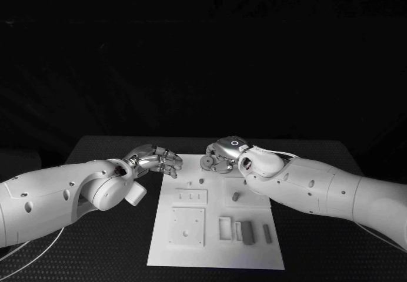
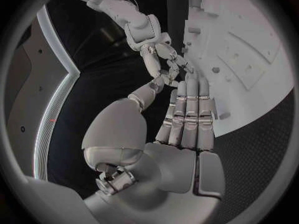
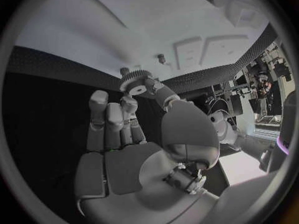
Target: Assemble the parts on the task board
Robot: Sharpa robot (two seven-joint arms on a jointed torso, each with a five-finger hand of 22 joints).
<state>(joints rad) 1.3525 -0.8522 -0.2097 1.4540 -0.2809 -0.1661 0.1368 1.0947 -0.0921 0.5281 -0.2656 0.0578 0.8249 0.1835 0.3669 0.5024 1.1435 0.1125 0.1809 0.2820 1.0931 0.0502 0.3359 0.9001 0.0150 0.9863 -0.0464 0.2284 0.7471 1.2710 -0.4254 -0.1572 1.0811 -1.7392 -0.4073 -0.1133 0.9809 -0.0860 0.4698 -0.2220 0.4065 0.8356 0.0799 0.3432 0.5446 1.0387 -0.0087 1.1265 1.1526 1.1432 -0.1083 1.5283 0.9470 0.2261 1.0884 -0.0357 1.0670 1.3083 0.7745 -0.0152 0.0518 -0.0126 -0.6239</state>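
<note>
Head view: the board [image 1: 216, 235] lies in the middle of the table [image 1: 322, 153], and both hands hover over its far end. The right hand [image 1: 222, 155] is bunched around a small grey gear. The left hand [image 1: 159, 163] sits at the board's far left corner, fingers curled; whether it holds anything cannot be told here. Grey parts [image 1: 247, 232] lie loose in a row near the board's near right, another small part [image 1: 236, 197] stands mid-board, and bare pegs [image 1: 206, 162] stand at the far end — so, as I judge it, assembly is at an early stage, with most pieces not yet placed.

Left wrist view: the left hand [image 2: 187, 117] has its fingers straight and side by side, the thumb apart — nothing in it, so it is released. Beyond it the right hand [image 2: 163, 59] reaches in with its fingertips close to the left's, above the board [image 2: 249, 50] edge.

Right wrist view: this confirms what the head view shows — the right hand [image 3: 134, 129] pinches a small gear [image 3: 137, 82] at its fingertips, poised just above the far end of the board [image 3: 124, 30], near two bare pegs [image 3: 161, 58]. Seating that gear on a peg looks like the step in hand
</note>
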